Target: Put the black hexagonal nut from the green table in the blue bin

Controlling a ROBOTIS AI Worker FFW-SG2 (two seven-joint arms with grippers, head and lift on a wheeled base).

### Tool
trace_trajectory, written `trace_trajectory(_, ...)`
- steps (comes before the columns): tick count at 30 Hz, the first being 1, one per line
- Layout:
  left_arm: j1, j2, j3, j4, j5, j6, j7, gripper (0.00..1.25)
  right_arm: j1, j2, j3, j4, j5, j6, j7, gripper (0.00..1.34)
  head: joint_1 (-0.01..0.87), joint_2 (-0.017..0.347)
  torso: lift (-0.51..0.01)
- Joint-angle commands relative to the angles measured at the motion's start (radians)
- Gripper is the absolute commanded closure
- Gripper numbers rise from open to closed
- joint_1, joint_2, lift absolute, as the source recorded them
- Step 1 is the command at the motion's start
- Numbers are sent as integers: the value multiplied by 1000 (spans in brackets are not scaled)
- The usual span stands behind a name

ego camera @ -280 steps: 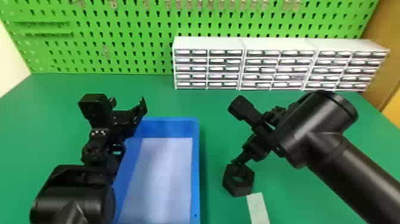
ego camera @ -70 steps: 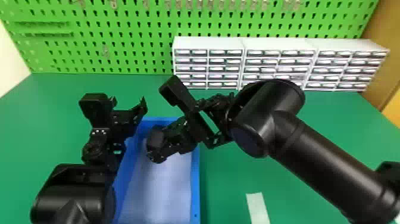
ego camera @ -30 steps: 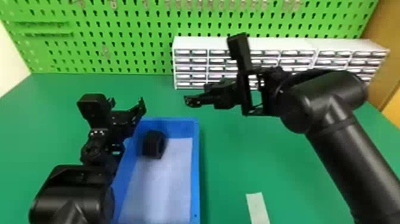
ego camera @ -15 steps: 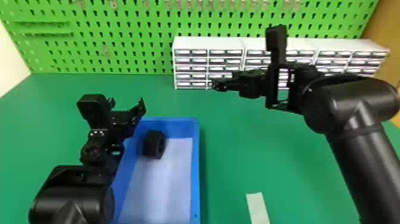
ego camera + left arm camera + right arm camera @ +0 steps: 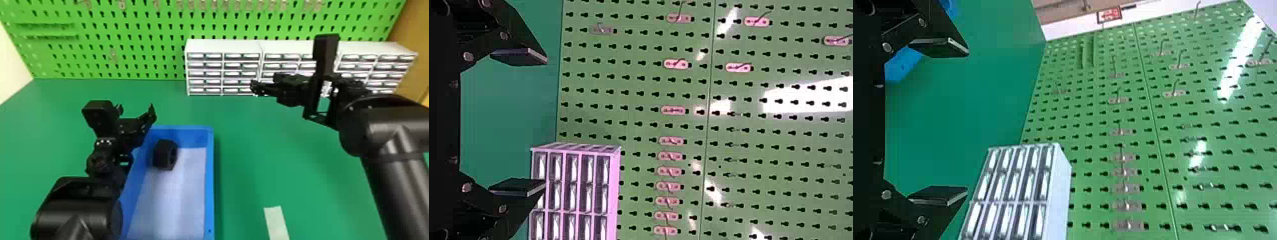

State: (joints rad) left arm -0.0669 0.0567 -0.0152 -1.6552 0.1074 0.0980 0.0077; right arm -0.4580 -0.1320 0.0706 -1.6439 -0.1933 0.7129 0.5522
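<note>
A black nut (image 5: pixel 165 154) stands on edge in the blue bin (image 5: pixel 209 178), low and well to the left of my right claw (image 5: pixel 967 121), which hangs empty over the green table (image 5: pixel 255 159), its fingers spread. My left claw (image 5: pixel 545 122), also released and holding nothing, is parked at the bin's left side, with the nut just to its right. From my remote station I judge the piece stiff and sturdy, light to moderate in weight, with little risk of breaking. Its flats should give flat fingers a sound grip, squeezed squarely on two opposite sides; a bite across the corners could let it twist or slip. Stood on edge, it might tip if nudged. The job looks finished, with no regrip called for.
</note>
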Motion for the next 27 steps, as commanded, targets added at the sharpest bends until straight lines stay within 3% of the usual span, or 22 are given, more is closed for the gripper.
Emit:
trace_trajectory(1, 1, 0, 1, 0, 0, 0, 0, 383, 35, 15, -41, 1, 20, -46, -21, 300, 686, 51, -96)
trace_trajectory(7, 1, 0, 1, 0, 2, 0, 0, 383, 75, 34, -87, -1, 54, -119, -61, 300, 686, 51, -96)
trace_trajectory(13, 1, 0, 1, 0, 2, 0, 0, 383, 130, 52, -112, -4, 61, -210, -150, 300, 686, 51, -96)
trace_trajectory(18, 1, 0, 1, -2, 2, -1, 0, 383, 153, 52, -109, -4, 101, -231, -176, 300, 686, 51, -96)
trace_trajectory(27, 1, 0, 1, 0, 2, 0, 0, 383, 213, 58, -101, 1, 120, -328, -284, 300, 686, 51, -96)
